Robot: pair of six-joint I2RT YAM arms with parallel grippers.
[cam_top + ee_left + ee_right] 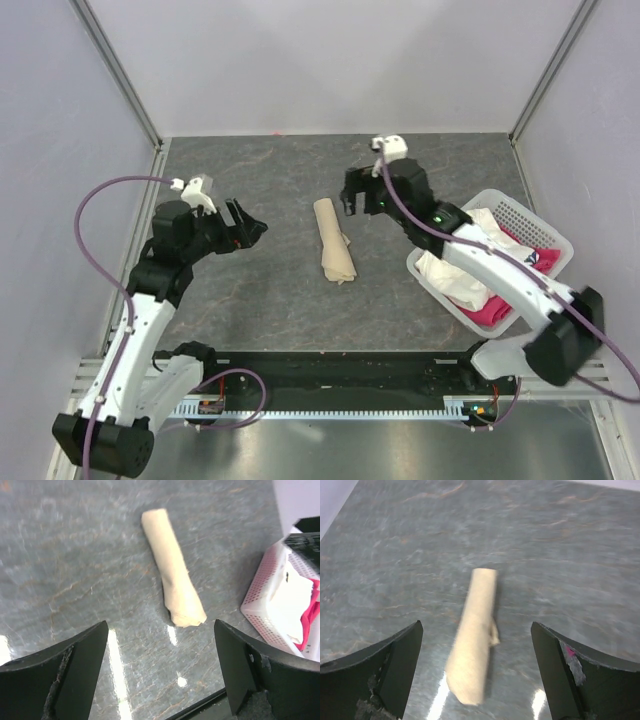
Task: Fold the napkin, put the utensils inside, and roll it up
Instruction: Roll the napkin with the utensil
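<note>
Currently on table (250, 300): napkin (335, 242), rolled, laid centrally.
Left gripper (250, 220): jaws held apart, empty.
Right gripper (362, 208): jaws held apart, empty.

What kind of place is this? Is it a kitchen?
Likely a robot test booth, not a kitchen: a left arm and right arm bolted to a grey table, plain walls, a basket of cloths.

Centre: rolled napkin (334, 240) alone on the tabletop (250, 300), bare strips along both long sides.
Left: left hand (248, 222) near, apart.
Right: right hand (365, 203) beside the far end; basket (520, 208) blocks the edge.
</note>
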